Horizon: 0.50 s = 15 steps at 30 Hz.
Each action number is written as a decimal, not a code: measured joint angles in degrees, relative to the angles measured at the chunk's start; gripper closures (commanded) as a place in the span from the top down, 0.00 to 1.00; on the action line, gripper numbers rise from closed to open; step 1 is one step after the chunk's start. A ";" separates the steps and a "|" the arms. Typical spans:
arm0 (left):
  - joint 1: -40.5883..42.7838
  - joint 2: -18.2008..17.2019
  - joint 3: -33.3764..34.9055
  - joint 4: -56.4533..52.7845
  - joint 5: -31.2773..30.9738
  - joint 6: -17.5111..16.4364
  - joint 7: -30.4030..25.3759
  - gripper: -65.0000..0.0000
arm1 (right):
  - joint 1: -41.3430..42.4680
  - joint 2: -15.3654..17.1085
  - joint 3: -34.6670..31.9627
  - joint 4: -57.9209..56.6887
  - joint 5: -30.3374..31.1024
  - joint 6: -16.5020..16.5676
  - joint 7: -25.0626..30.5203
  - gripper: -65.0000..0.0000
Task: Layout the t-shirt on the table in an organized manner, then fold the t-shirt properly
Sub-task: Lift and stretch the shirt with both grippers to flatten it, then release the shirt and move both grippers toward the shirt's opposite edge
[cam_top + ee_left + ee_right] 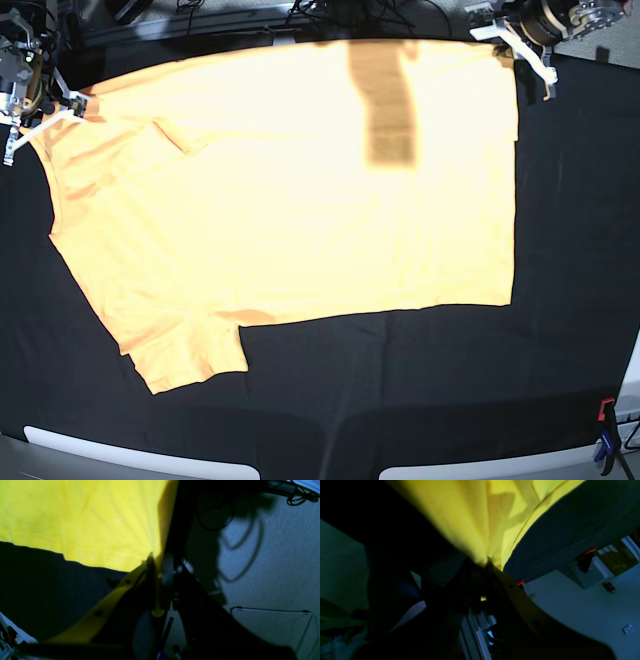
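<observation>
Table point(560, 330): very wide, covered in black cloth with faint creases; pale grey edge pieces point(130, 452) along the near side. A clamp with a red top point(605, 430) sits at the near corner on the left gripper's side.

T-shirt point(300, 190): plain light orange-yellow, short-sleeved, spread across most of the table's depth. It stretches between the two grippers, one far corner at each. One sleeve lies toward the near side, below the right gripper, well away from it. A dark rectangular shadow point(385, 110) falls on the cloth nearer the left gripper.

Left gripper point(520, 45): at the far edge of the table, closed tight on the t-shirt's corner. In its wrist view the cloth fans out from the pinch point point(156, 562), with black table cover beside it.

Right gripper point(45, 110): at the opposite far corner, also clamped narrow on the t-shirt; in its wrist view the fabric bunches into folds where it enters the pinch point(487, 561).

Room: pale floor point(582, 610) beyond the table edge; a thin wire frame point(272, 611) stands on it by the left gripper. Loose cables point(300, 497) hang above, casting looping shadows. Behind the table, more dark cables point(340, 15) and gear, too blurred to name.
</observation>
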 measured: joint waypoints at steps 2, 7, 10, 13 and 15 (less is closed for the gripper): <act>0.00 0.00 0.00 0.00 0.00 0.00 -0.02 0.00 | 0.02 0.00 0.00 0.00 0.00 -0.02 -0.17 0.00; 0.00 0.02 0.00 0.02 -0.02 0.00 1.36 0.20 | 0.04 0.00 0.00 0.02 2.14 1.51 -3.41 0.11; 0.00 -0.35 -0.02 0.00 0.22 -0.02 3.78 0.46 | 0.00 0.24 0.00 -0.13 5.14 3.93 -8.24 0.33; -0.02 -0.13 -0.07 0.04 0.24 -2.12 5.18 0.48 | -0.11 0.48 0.00 -0.11 8.20 6.86 -8.74 0.36; 0.17 -0.15 -0.07 0.07 0.09 -4.63 8.15 0.48 | -0.13 1.22 0.00 -0.07 9.11 7.91 -9.14 0.36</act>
